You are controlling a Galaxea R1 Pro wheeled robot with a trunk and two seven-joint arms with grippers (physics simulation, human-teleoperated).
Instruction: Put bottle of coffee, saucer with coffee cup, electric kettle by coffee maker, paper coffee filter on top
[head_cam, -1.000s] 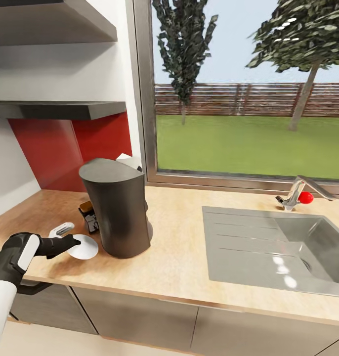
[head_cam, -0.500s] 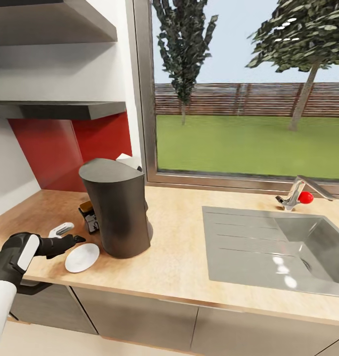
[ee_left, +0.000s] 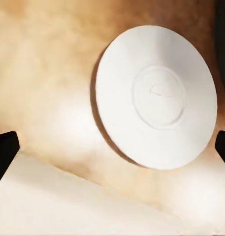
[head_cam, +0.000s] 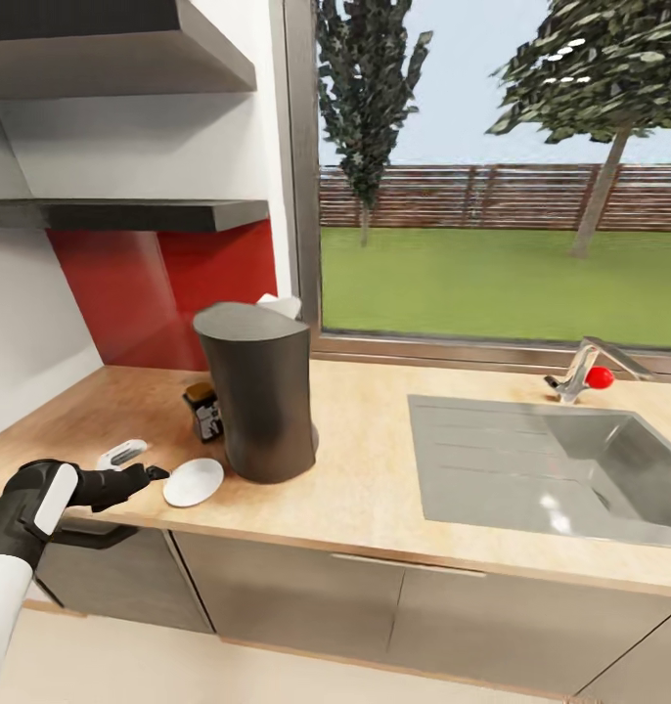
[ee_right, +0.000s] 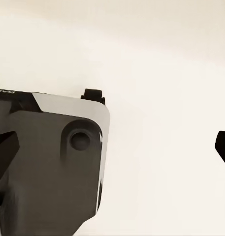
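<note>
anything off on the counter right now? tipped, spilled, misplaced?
Nothing stands out. The saucer lies flat on the countertop beside the upright coffee maker, with the bottle of coffee upright behind it. The left pincer is open, just short of the saucer. No spills visible.

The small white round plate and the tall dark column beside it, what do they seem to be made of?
The small white round saucer looks like glazed ceramic: plain, smooth, with a moulded centre ring in the left wrist view. The tall dark-grey coffee maker looks like matte plastic, dull and even, though coated metal is possible.
</note>
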